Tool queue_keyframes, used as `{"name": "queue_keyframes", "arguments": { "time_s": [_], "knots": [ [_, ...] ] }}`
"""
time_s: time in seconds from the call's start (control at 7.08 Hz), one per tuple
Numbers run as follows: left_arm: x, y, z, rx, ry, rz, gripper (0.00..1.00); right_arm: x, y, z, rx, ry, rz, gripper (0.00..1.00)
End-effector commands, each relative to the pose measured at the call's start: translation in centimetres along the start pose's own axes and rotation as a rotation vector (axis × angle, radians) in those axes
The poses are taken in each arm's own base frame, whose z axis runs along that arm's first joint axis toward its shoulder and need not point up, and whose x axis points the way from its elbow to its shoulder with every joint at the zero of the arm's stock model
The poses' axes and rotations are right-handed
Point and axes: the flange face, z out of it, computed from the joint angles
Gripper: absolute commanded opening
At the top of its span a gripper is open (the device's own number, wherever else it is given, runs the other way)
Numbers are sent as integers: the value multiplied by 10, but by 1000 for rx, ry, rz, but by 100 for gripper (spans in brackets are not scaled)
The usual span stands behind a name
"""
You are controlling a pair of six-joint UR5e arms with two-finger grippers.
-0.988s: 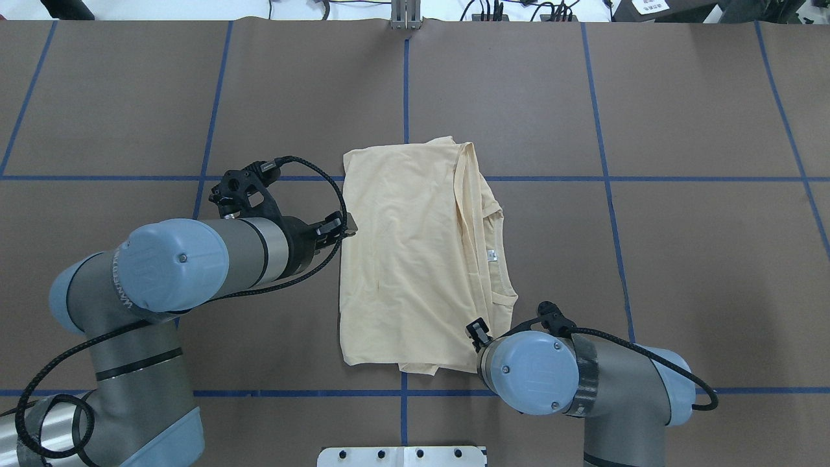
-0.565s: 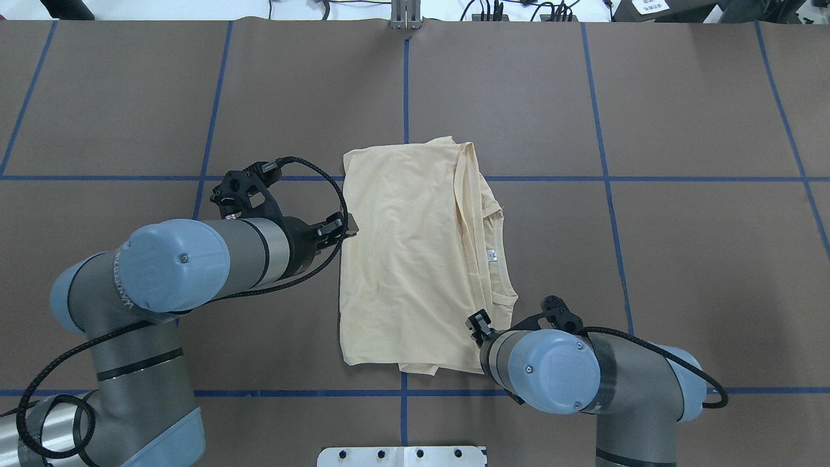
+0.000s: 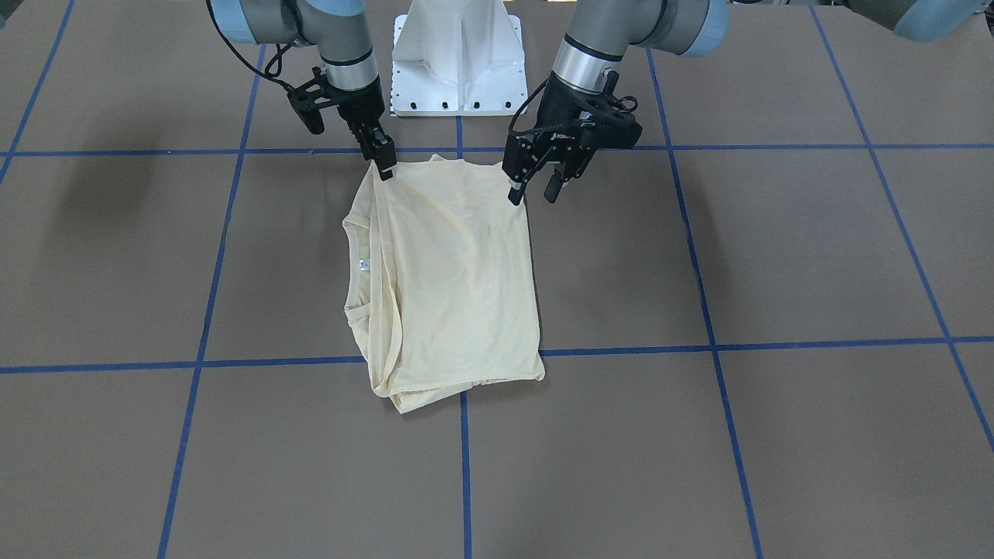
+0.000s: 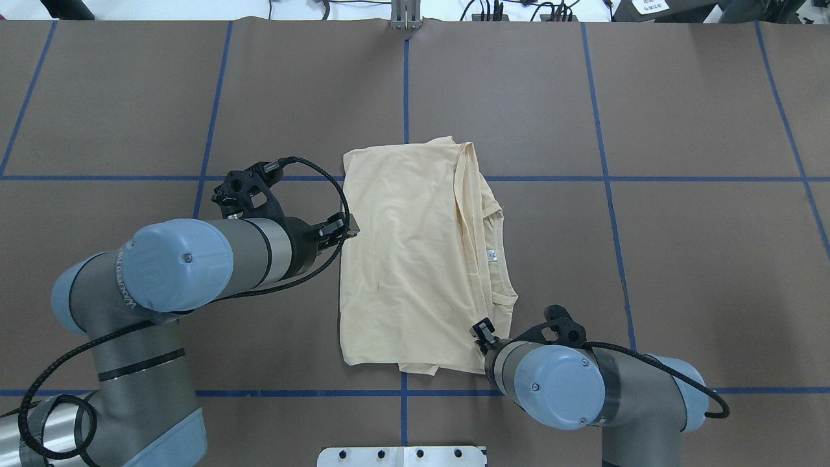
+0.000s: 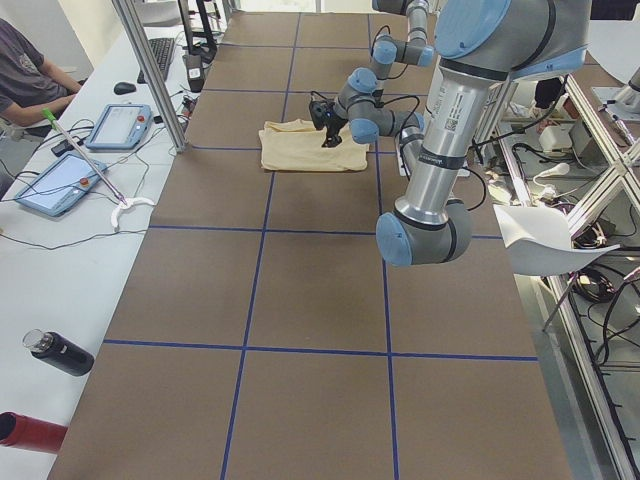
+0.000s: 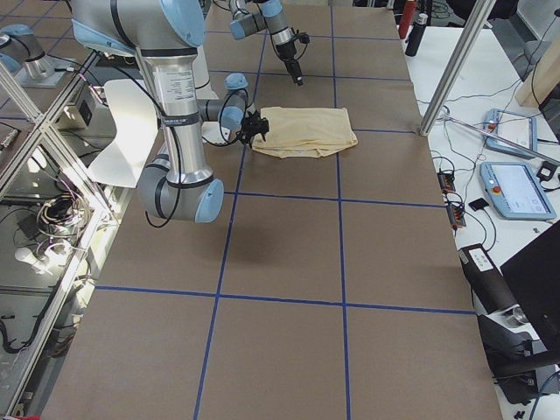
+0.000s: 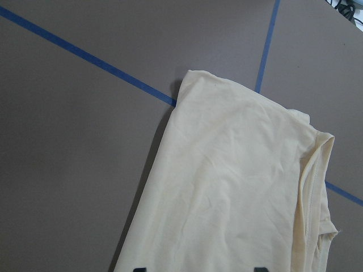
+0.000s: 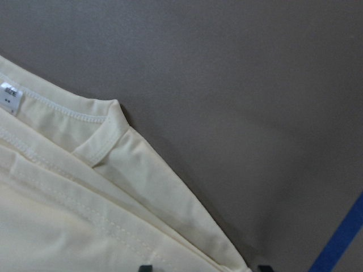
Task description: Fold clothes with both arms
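The cream-yellow T-shirt (image 4: 415, 259) lies folded flat in the table's middle, and also shows in the front view (image 3: 450, 272). Its print is hidden; the white neck label (image 4: 491, 255) shows at its right side. My left gripper (image 4: 347, 228) is open and empty, held well above the shirt's left edge (image 7: 238, 187); its open fingers show in the front view (image 3: 533, 192). My right gripper (image 3: 386, 169) is open and empty above the shirt's near right corner, just nearer me than the collar (image 8: 85, 198). In the overhead view the right gripper (image 4: 480, 328) is partly hidden under its wrist.
The white pedestal base (image 3: 458, 58) stands at the table's near edge between the arms. Blue tape lines (image 4: 405, 97) grid the brown tabletop. A metal post (image 4: 405, 16) stands at the far edge. A side bench with tablets (image 5: 120, 125) runs beyond it.
The right arm's elbow and wrist have swung right and toward the robot's base; its gripper stays at the shirt's near right corner. The left arm and the shirt have hardly moved.
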Motion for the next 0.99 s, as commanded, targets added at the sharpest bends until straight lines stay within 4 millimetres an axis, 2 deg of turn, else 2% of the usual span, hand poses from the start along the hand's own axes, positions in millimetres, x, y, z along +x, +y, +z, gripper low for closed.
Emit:
{"name": "queue_keyframes", "arguments": {
  "time_s": [0.0, 0.14, 0.28, 0.42, 0.56, 0.71, 0.85],
  "knots": [
    [1, 0, 0, 0, -2, 0, 70, 3, 3, 3, 0, 14, -6, 70],
    [0, 0, 0, 0, -5, 0, 70, 1, 3, 1, 0, 12, -5, 65],
    [1, 0, -1, 0, -2, 0, 70, 6, 0, 12, 16, 26, -9, 59],
    [-1, -1, 0, 4, -6, 0, 70, 1, 0, 8, 13, 18, -3, 58],
    [1, -1, -3, 2, 2, -1, 70, 1, 0, 9, 13, 20, -3, 44],
    [-1, -1, -3, 3, -1, 0, 70, -5, -2, 1, 1, 9, 5, 0],
    [-2, -1, -3, 3, -3, 0, 70, -6, -3, -2, -5, 17, 7, 0]
  ]
}}
